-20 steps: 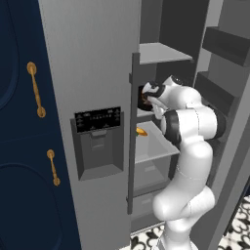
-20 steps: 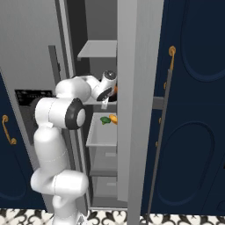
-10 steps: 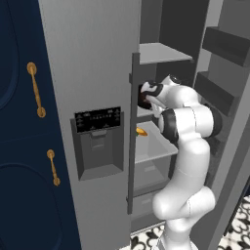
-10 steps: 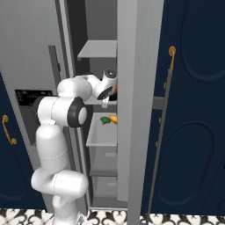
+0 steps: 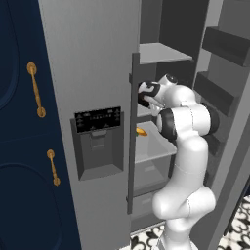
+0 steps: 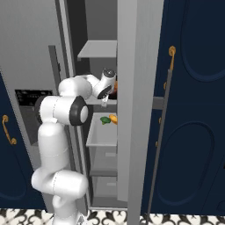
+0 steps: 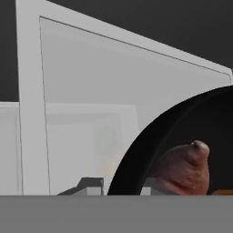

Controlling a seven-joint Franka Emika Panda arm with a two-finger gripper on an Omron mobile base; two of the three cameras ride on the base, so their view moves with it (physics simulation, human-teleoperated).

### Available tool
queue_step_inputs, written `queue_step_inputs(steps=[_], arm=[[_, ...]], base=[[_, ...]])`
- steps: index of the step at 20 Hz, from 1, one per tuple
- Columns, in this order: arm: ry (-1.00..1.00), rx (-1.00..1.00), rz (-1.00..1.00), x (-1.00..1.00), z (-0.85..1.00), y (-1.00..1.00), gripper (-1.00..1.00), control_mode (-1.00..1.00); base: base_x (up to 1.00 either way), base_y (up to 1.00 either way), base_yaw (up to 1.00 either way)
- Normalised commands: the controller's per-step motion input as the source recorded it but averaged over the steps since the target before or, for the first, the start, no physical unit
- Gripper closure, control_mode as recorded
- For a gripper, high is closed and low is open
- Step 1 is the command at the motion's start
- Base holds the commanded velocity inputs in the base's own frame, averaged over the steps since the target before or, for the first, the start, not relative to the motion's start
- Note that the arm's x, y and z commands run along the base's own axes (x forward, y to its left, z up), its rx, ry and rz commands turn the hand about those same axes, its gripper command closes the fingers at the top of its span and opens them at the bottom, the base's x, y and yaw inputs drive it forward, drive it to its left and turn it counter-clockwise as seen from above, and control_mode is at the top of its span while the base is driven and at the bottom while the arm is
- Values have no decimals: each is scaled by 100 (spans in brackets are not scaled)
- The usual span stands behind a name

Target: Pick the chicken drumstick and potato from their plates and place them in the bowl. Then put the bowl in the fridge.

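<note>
Easing off | your fingers [image 7: 118,185] have parted slightly at the bowl [image 7: 182,136] rim | cannot tell if gripped | potato [image 7: 184,168] inside | fridge [image 5: 97,73] placement nearly done

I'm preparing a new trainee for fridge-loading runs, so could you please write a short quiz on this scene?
1. True or false: the robot's arm reaches into the open fridge.
2. Multiple choice: in the hand view, what lies in the black bowl? A. a dark reddish-purple potato; B. a green apple; C. nothing at all.
3. Short answer: what colour are the handles on the navy cabinets?

Key: 1 true; 2 A; 3 gold.
</note>
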Motion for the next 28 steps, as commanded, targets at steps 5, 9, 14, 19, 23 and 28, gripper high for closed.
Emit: queue_step_inputs(steps=[5, 9, 14, 19, 23, 28], arm=[[0, 0, 0, -1, 0, 1, -100, -100], [-6, 0, 0, -40, 4, 3, -100, -100], [-7, 0, 0, -87, 19, -1, -100, -100], [0, 0, 0, -100, 38, 3, -100, -100], [1, 0, -1, -100, 43, 0, -100, -100], [3, -6, -8, -100, 4, 0, -100, -100]], base=[[0, 0, 0], [0, 0, 0], [0, 0, 0], [0, 0, 0], [0, 0, 0], [0, 0, 0]])
